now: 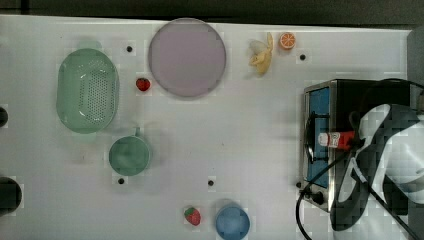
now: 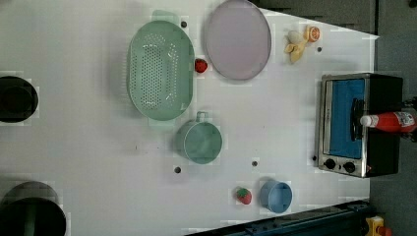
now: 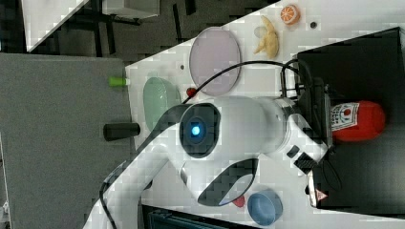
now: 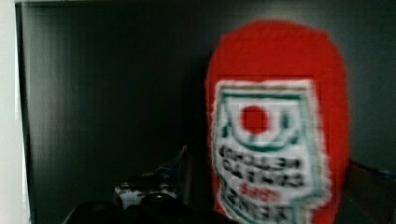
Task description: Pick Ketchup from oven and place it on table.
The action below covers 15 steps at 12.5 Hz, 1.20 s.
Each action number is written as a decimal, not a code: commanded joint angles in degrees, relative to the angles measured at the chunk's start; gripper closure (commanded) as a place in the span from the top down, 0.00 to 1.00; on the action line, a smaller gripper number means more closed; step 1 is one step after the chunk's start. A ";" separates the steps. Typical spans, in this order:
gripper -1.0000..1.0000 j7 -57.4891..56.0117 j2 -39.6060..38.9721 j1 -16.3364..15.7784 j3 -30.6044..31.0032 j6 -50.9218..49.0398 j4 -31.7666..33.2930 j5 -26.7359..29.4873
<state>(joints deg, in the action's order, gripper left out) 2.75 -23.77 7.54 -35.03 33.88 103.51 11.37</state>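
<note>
The ketchup (image 2: 388, 121) lies on its side atop the oven (image 2: 359, 125) at the left view's right edge, not yet lifted, the released end effector (image 3: 317, 125) close by, so grasping and transfer to the worktop (image 1: 260, 135) remain.

Leans the white arm (image 1: 385, 165) in over the edge of the table (image 1: 240, 125) on the top view's right, near the corner at the top view's lower right. Rises from the right view's lower left, bends at a thick joint with a dark round cap and a blue light, then stretches level toward the right view's right. Ends in a black wrist and the gripper (image 3: 328, 119), pointed down rather than sideways. Holds the jaws spread to their widest, with nothing clamped between them. Carries a black cable looped along the forearm to the wrist.
</note>
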 commanded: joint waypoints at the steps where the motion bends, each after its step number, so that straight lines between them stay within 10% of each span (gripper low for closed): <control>1: 1.00 0.61 0.15 0.91 -0.13 1.34 -1.72 2.14; 4: 0.96 0.61 -0.52 1.05 -0.09 2.24 -1.65 2.14; 7: 0.64 0.61 -0.60 1.10 -0.12 2.17 -1.65 2.13; 15: 0.64 0.61 4.29 -0.48 -0.52 -6.42 -7.82 0.50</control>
<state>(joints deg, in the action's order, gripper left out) 2.80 -23.56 8.34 -35.61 29.04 100.72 11.75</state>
